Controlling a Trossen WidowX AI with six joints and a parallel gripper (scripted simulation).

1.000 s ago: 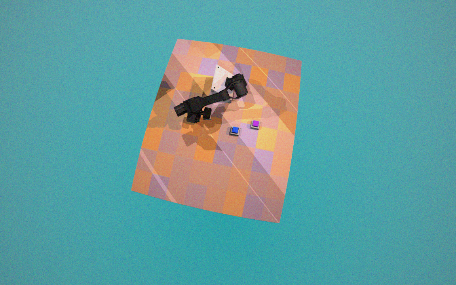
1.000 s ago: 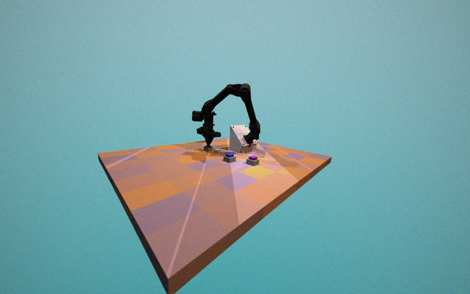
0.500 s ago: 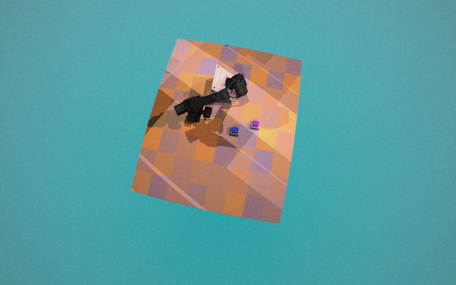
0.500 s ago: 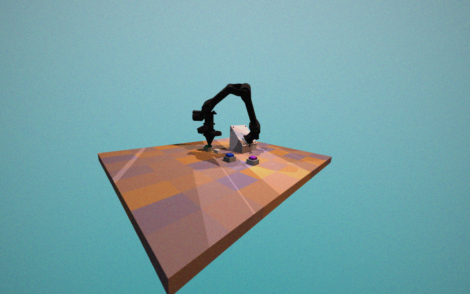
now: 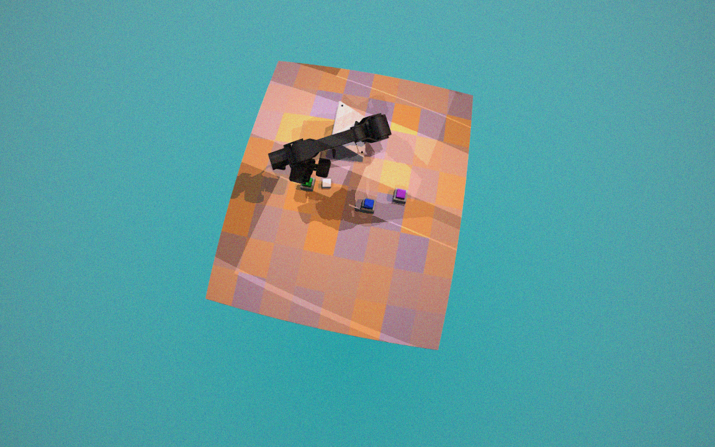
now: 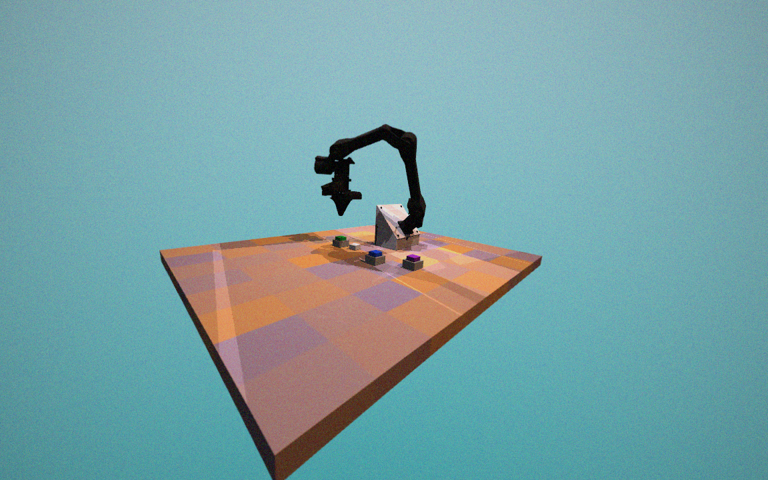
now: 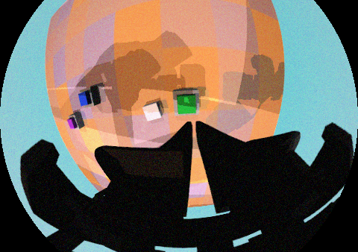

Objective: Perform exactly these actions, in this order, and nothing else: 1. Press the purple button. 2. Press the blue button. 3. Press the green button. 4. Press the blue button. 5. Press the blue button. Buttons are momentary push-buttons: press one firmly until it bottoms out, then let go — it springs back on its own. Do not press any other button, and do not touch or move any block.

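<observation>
Patchwork orange board (image 6: 291,358) under teal backdrop. Gripper (image 6: 342,210) hung clenched and empty, high above the green button (image 6: 340,239). Blue button (image 6: 375,253) lay off to its side, past the white block (image 6: 355,245).

The gripper (image 6: 342,210) hangs well above the green button (image 6: 340,239), jaws together, open air beneath. A white block (image 6: 355,245) sits just beside that button — the one close obstacle (the blue button (image 6: 375,254) stands well apart).

Top: high overhead, looking down on the whole board (image 5: 343,277) from afar | Exterior: distant, raised, facing obliquely across the board (image 6: 315,334) from a corner | Wrist: close, looking down past the gripper (image 7: 193,130); all share the green button (image 7: 187,104).
</observation>
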